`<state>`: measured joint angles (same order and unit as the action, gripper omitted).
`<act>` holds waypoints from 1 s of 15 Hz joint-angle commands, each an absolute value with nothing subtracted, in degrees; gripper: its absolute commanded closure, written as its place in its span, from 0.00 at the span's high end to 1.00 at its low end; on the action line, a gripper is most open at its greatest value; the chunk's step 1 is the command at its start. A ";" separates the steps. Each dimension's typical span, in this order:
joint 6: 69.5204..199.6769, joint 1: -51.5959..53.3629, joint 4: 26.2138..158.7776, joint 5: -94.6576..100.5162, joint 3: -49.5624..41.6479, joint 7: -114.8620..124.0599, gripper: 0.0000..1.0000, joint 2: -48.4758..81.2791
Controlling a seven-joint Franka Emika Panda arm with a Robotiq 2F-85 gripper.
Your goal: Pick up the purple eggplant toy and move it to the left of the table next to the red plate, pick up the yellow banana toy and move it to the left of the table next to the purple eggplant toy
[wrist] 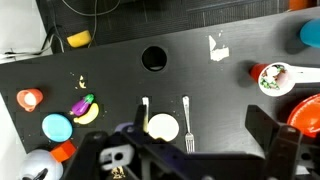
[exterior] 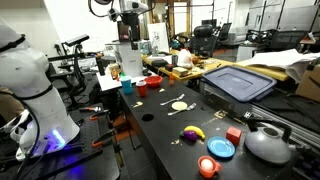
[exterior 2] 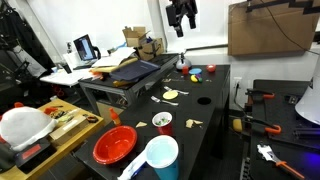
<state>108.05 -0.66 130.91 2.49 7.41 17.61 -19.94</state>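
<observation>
- Black table (exterior: 160, 120) is cluttered; red plate (exterior 2: 115, 143) is set near one end.
- Gripper (exterior 2: 181, 30) is held high, spread, empty.
- Purple eggplant toy (wrist: 82, 103) is seen touching yellow banana toy (wrist: 88, 115); eggplant alone should be pinched.

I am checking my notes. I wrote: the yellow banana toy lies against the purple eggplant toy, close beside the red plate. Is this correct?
Not quite. The yellow banana toy does lie against the purple eggplant toy, but the plate close beside them is the blue plate. The wrist view shows it: the red plate sits far off, at the opposite end of the table.
</observation>
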 commanded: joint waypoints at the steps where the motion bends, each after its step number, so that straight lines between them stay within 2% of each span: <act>1: 107.55 -1.36 123.98 3.01 6.21 19.73 1.00 -12.89; 15: 106.52 -7.72 109.32 0.92 -7.44 19.02 1.00 8.44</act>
<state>108.01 -6.92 112.60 2.58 -6.10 18.21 4.73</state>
